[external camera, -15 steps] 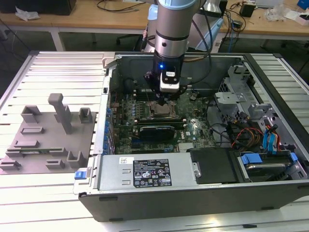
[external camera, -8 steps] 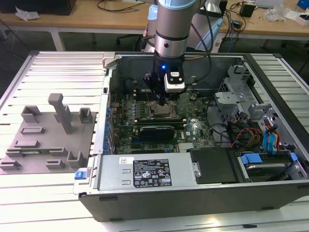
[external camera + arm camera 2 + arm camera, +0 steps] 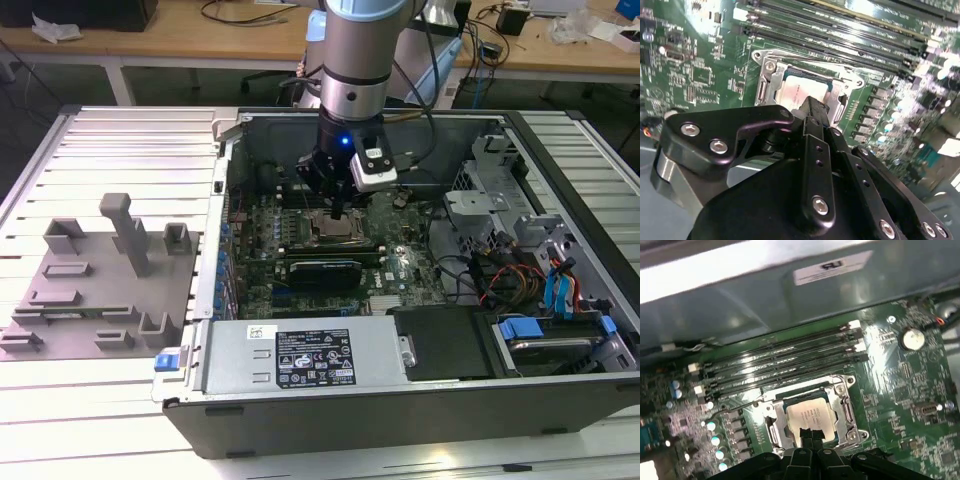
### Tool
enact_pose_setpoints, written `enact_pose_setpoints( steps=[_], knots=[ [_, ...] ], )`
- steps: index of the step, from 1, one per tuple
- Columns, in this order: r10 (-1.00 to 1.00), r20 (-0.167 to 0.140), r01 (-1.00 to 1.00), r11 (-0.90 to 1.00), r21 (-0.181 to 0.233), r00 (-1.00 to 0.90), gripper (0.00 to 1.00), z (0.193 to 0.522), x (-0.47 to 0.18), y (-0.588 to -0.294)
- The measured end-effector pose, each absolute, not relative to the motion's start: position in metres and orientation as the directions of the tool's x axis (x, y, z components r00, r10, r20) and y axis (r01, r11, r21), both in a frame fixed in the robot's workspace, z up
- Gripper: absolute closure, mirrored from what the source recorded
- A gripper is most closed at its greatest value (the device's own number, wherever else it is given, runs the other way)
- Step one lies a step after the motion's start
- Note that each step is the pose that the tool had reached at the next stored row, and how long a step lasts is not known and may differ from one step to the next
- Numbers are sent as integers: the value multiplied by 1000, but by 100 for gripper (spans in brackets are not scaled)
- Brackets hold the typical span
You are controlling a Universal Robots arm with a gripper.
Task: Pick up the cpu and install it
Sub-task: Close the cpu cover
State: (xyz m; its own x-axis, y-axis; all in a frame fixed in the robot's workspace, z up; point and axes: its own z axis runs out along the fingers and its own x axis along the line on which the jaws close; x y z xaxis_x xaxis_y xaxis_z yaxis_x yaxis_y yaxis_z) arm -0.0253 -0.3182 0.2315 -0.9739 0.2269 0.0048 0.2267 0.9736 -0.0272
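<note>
1. cpu [image 3: 807, 416] lies flat inside the socket frame [image 3: 846, 410] on the motherboard [image 3: 900, 390], silvery top up. Both wrist views show it seated there [image 3: 795, 90].
2. The claw [image 3: 810, 433] stands directly over the cpu's near edge. Its two fingers are drawn together with nothing between them, so it grips nothing. Whether the tips touch the chip cannot be told.
3. Judged from this, the pick-up and the placing into the socket are done. Whether the socket is latched over the chip cannot be told.
4. In the exterior view the claw [image 3: 339, 214] reaches down into the open computer case [image 3: 300, 420], which rests on a slatted surface [image 3: 120, 150].
5. Count: one cpu, one socket frame, one claw, one case, and one grey fixture plate [image 3: 100, 330] at the exterior view's left, well apart from the socket.
</note>
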Motion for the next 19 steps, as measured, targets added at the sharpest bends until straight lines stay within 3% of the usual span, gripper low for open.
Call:
enact_pose_setpoints(
  steps=[13,19],
  knots=[
    [-60,5,-60,998,-27,-998,89,229,-25,-318],
    [-76,-4,-75,997,-33,-997,89,226,-26,-318]
  ],
)
